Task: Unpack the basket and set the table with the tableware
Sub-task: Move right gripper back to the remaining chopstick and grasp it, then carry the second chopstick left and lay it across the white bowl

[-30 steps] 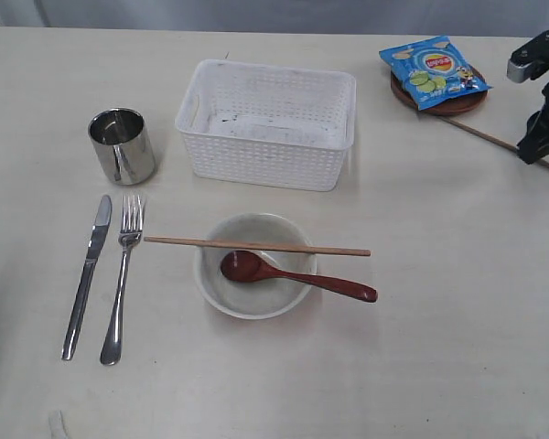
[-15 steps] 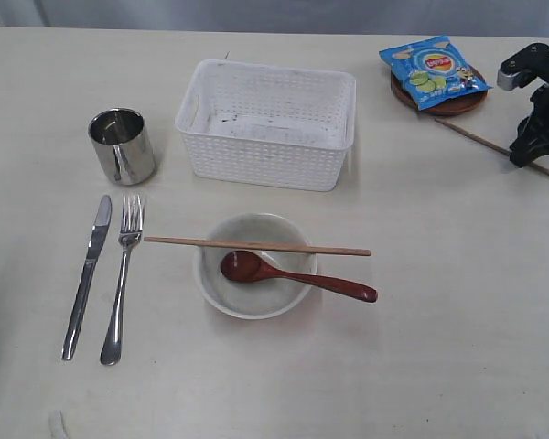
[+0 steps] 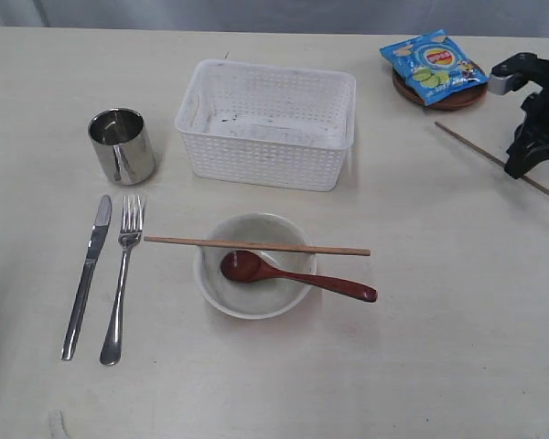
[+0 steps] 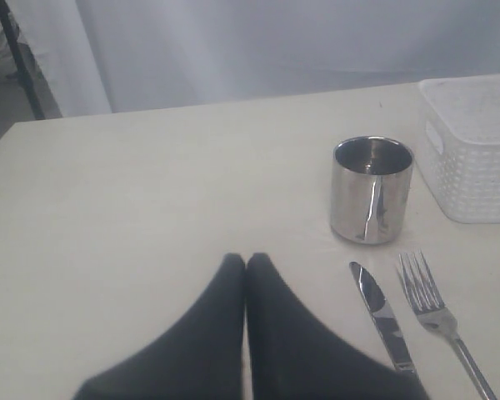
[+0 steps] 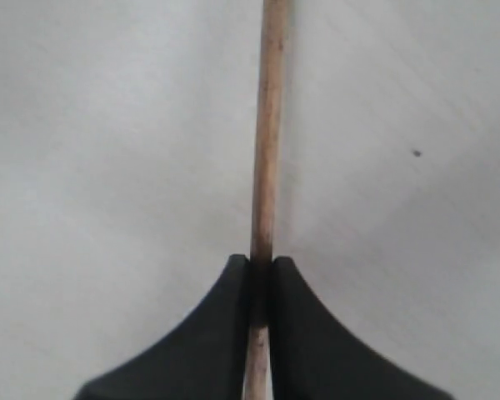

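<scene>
The white basket [image 3: 267,123] stands at the back middle of the table [image 3: 439,320]. In front of it is the off-white bowl [image 3: 254,265], with the dark red spoon [image 3: 297,277] in it and one wooden chopstick [image 3: 256,245] across its rim. The steel cup [image 3: 123,146], knife [image 3: 87,274] and fork [image 3: 123,274] lie at the left. At the right edge my right gripper [image 3: 517,167] is shut on the second chopstick [image 5: 267,142]. The brown plate [image 3: 439,94] sits far right under a blue packet [image 3: 432,68]. My left gripper [image 4: 246,262] is shut, empty, well away from the cup [image 4: 371,190].
The basket's corner [image 4: 471,150] shows in the left wrist view beside the knife [image 4: 382,317] and fork [image 4: 437,312]. Bare tabletop lies in front of the bowl and to its right.
My right gripper has moved forward and slightly left, closing on the second chopstick. The blue packet and plate have shifted a little toward the back. The left arm is still.
</scene>
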`<state>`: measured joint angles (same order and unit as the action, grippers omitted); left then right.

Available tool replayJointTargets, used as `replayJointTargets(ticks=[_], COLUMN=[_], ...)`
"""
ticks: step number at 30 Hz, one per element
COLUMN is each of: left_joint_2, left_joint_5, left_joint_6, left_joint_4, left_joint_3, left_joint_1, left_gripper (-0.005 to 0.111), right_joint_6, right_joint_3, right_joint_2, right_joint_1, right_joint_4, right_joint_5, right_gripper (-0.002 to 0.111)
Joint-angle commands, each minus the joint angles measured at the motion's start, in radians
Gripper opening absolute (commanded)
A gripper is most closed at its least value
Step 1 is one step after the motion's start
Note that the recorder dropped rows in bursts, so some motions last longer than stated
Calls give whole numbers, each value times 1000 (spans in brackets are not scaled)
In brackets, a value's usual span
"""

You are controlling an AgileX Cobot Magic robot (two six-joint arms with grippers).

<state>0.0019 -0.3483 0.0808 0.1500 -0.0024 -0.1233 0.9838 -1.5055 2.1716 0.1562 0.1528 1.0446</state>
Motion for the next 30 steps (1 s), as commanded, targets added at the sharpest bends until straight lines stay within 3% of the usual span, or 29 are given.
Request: replayJointTargets(ticks=[1,10,22,30], left_joint_2=[-2,-2,-2,-2], left_joint_5=[1,1,1,1], left_joint_6=[2,2,2,2], left_joint_4=[3,3,3,3], left_joint_3=[2,2,2,2], left_joint_1=[-5,-5,-5,-5], left_gripper=[0,0,0,0], right_joint_6=[7,10,-26,-101], right_joint_3=[45,198,205,205], right_joint_2=[-98,-305,-497,-516], right_joint_1=[-48,-227,-499,-766], right_joint_4=[44,52,48,16], right_joint_5=[37,-16,-33,-34], right_gripper=[-1,-1,-1,-1])
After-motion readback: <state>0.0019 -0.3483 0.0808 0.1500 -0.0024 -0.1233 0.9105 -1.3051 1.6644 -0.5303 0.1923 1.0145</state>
